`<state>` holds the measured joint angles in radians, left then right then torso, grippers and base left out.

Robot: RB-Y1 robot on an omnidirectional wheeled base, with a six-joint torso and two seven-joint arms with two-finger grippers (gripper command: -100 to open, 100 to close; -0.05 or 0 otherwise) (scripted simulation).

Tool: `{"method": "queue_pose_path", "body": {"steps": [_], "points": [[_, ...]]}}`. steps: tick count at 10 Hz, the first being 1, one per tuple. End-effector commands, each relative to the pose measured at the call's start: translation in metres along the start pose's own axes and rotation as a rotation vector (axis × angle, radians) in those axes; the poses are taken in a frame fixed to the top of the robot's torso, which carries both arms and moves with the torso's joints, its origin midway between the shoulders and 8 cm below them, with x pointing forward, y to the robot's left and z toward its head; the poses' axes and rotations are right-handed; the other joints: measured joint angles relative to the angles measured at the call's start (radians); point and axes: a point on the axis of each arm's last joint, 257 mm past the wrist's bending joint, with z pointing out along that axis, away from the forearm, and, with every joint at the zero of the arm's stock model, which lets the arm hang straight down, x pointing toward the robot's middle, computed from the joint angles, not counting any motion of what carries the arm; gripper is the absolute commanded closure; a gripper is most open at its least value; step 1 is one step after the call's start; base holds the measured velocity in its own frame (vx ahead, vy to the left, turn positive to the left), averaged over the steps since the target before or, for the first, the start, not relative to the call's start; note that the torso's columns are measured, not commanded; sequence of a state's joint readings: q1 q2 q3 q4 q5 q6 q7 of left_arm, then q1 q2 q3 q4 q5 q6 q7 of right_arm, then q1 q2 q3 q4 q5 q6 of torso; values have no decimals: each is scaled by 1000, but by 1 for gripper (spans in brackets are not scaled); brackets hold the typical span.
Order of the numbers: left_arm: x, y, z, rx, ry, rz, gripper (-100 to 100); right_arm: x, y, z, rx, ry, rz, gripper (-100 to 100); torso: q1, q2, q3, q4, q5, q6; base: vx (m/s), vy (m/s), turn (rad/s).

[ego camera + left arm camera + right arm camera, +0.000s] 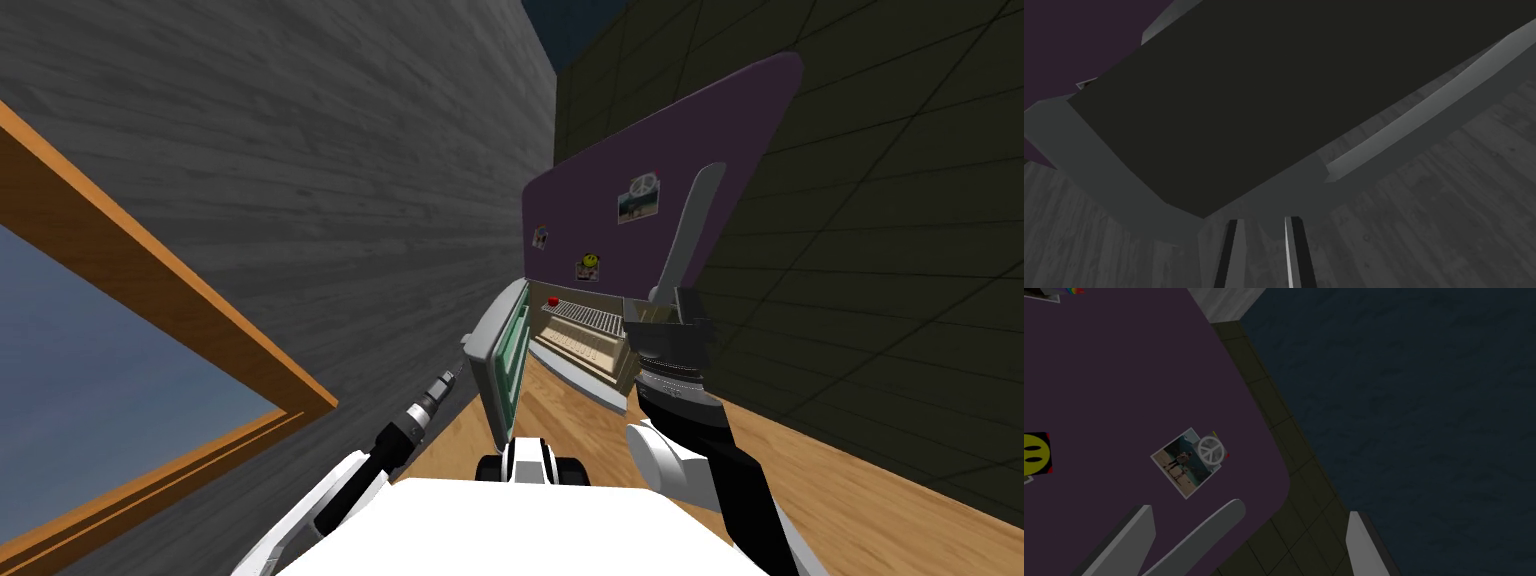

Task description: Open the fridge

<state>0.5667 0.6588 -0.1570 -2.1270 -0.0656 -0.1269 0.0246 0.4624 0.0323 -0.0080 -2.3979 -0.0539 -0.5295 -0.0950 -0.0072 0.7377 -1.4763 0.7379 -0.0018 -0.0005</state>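
The fridge has a purple upper door (650, 180) with stickers and a long grey handle (692, 225). Its lower door (500, 355), grey outside and green inside, stands swung open, showing wire shelves (585, 325) and a small red item (552, 299). My left gripper (447, 377) is beside the outer face of that open door. In the left wrist view its fingers (1231, 250) stand slightly parted with nothing between them, just short of the door's grey rim (1099, 165) and dark panel (1264, 100). My right gripper (1244, 543) is open, and the purple door's handle (1199, 538) rises between its fingers.
A grey plank wall (330, 200) runs close along the left, with an orange-framed window (120, 400). A dark tiled wall (900, 300) stands to the right of the fridge. The floor (850, 490) is wooden. My base's wheels (530, 465) are near the open door's foot.
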Motion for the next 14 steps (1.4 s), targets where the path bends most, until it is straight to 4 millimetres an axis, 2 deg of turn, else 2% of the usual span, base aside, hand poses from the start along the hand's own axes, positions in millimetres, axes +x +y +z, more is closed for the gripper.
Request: {"method": "queue_pose_path", "body": {"steps": [1, 7, 8, 9, 14], "points": [[-2, -17, -6, 6, 11, 1, -100, 0, 0, 0, 0, 0, 0, 0, -4, 0, 0, 1, -2, 2, 25, -35, 102], [0, -55, -19, 26, 45, 1, -100, 0, 0, 0, 0, 0, 0, 0, 8, 0, 0, 0, 2, 0, 19, -2, 72], [0, -50, -18, 24, 41, 1, -100, 0, 0, 0, 0, 0, 0, 0, 9, 0, 0, 0, 2, 1, 13, 18, 20], [0, -50, -18, 24, 41, 1, 0, 0, 0, 0, 0, 0, 0, 0, 7, 1, 1, 0, 2, 1, 0, 0, 0], [0, -50, -18, 24, 41, 1, 0, 0, 0, 0, 0, 0, 0, 0, 7, 0, 0, 0, 2, 1, 0, 0, 0]]}}
